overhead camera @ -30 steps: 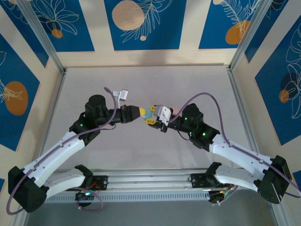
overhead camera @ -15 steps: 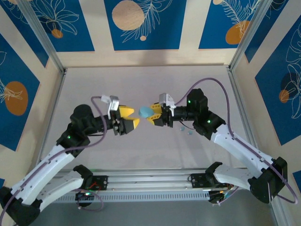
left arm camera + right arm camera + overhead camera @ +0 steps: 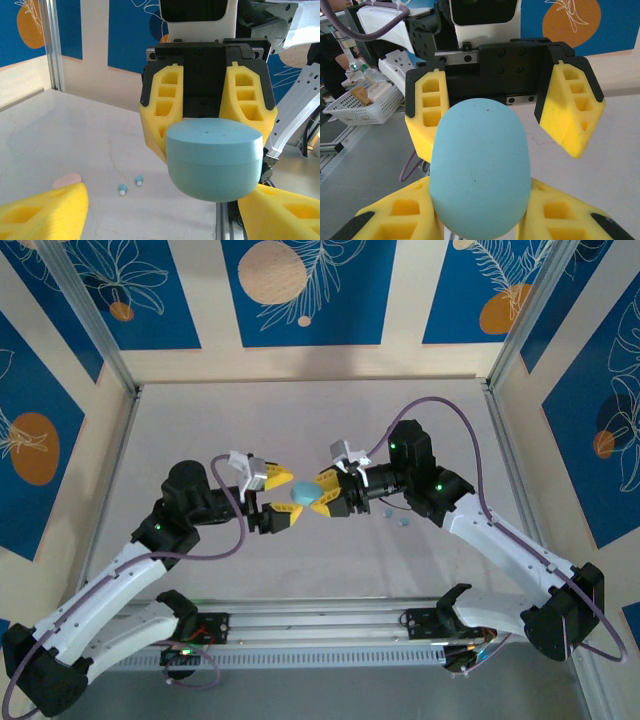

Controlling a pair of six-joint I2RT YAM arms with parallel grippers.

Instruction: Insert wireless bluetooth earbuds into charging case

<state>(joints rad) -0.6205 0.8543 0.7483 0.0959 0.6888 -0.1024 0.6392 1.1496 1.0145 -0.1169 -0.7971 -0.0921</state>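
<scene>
The right jaws are closed on one end of the light blue charging case (image 3: 214,160). They hold it in the air above the surface (image 3: 300,420) and present its free end to the left jaws. The left jaws stand wide open just in front of the case, one finger off to each side, and as far as the views show they are not touching it.

This looks like a set-up for a two-armed step. The seam around the case appears shut, so one arm probably steadies it while the other takes hold to pull the halves apart.

The case's long axis runs along the right arm's reach and points straight at the left jaws, with the seam roughly level.

Two light blue earbuds (image 3: 122,189) lie loose on the surface below, close together beside the right arm and well apart from the case. They are too small to tell which way they point.
</scene>
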